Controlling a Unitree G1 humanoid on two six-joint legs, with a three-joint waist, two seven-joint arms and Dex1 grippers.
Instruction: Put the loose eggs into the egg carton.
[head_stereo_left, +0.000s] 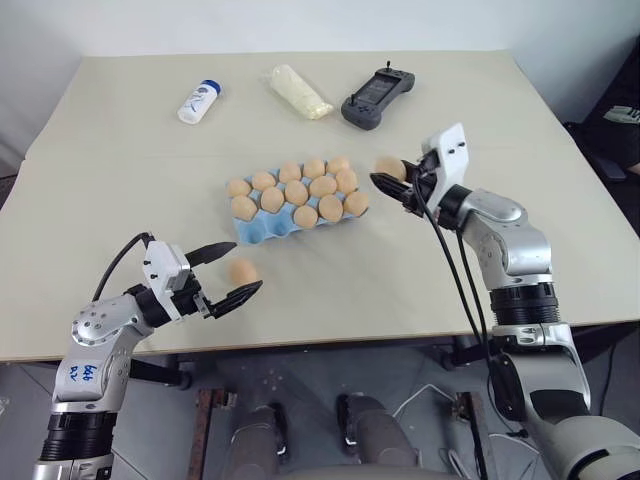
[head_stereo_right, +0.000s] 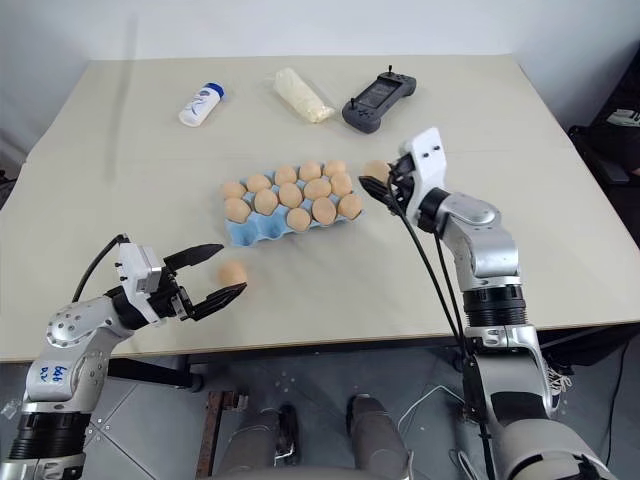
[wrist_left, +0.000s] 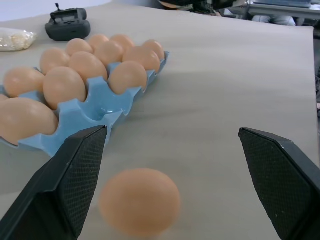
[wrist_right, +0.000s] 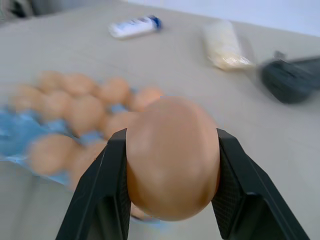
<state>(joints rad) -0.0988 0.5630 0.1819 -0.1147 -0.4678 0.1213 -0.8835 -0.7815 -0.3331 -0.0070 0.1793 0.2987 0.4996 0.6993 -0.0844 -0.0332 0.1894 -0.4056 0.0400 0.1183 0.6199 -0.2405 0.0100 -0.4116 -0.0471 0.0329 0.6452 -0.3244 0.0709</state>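
The light blue egg carton (head_stereo_left: 262, 232) sits mid-table, its cups holding several tan eggs. My right gripper (head_stereo_left: 389, 180) hangs just right of the carton's far right corner, above the table, shut on a tan egg (wrist_right: 172, 156); the same held egg (head_stereo_left: 389, 168) shows between the black fingers. One loose egg (head_stereo_left: 243, 270) lies on the table in front of the carton's near left corner. My left gripper (head_stereo_left: 229, 270) is open, held higher than the egg, not touching; the left wrist view shows this loose egg (wrist_left: 140, 200) between the wide fingers.
At the far side of the table lie a white bottle with a blue cap (head_stereo_left: 198, 102), a pale bagged item (head_stereo_left: 297, 91) and a dark handheld controller (head_stereo_left: 376, 98). The table's near edge (head_stereo_left: 300, 345) runs just in front of my left gripper.
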